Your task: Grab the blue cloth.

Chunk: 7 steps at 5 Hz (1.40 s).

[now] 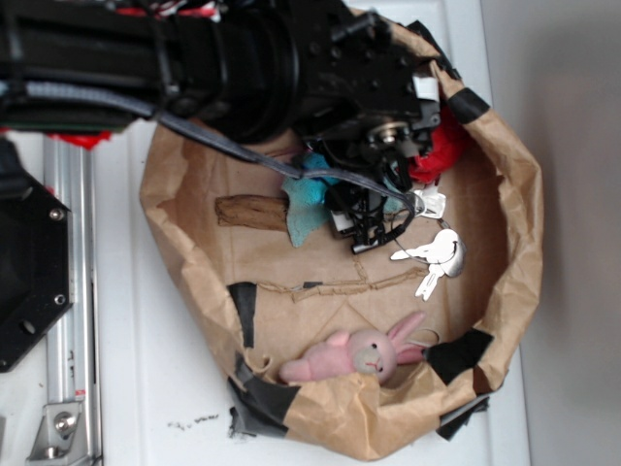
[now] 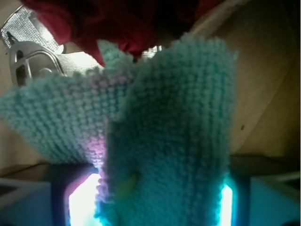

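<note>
The blue cloth point(image 1: 306, 206) is a teal terry rag lying on the floor of a brown paper bag point(image 1: 514, 243), partly under the arm. My gripper point(image 1: 367, 233) is down on its right part. In the wrist view the cloth point(image 2: 169, 122) stands bunched up in a fold between the jaws of my gripper point(image 2: 150, 202) and fills most of the view. The right finger touches it and a narrow bright gap shows at the left finger. The jaws look open around the cloth.
A red cloth point(image 1: 441, 150) lies behind the gripper and shows at the top of the wrist view point(image 2: 127, 23). A silver metal piece point(image 1: 437, 254) lies to the right of the gripper. A pink toy rabbit point(image 1: 354, 354) lies at the bag's front. The bag walls rise all round.
</note>
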Each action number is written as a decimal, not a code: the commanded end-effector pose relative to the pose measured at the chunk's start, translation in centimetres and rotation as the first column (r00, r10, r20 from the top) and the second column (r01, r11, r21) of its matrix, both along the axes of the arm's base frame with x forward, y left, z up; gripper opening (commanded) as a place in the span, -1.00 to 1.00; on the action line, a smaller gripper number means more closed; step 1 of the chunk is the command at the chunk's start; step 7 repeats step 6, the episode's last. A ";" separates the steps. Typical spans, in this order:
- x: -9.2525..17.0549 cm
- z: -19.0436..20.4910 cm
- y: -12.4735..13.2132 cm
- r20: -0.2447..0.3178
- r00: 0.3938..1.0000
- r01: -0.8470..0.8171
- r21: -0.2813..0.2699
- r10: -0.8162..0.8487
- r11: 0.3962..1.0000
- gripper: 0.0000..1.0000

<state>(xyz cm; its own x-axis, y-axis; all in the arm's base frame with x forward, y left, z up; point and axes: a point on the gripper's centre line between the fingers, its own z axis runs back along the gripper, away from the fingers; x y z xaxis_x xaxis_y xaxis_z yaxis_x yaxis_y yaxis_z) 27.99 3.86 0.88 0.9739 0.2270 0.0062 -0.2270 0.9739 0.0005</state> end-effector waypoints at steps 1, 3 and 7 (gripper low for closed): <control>0.8 5.3 0.4 0.071 0.989 0.126 0.040 -0.129 0.991 -1.00; -0.9 15.4 -2.3 0.131 0.948 0.282 0.074 -0.290 0.956 -1.00; -2.4 16.4 -3.6 0.080 0.948 0.313 -0.060 -0.308 0.948 -1.00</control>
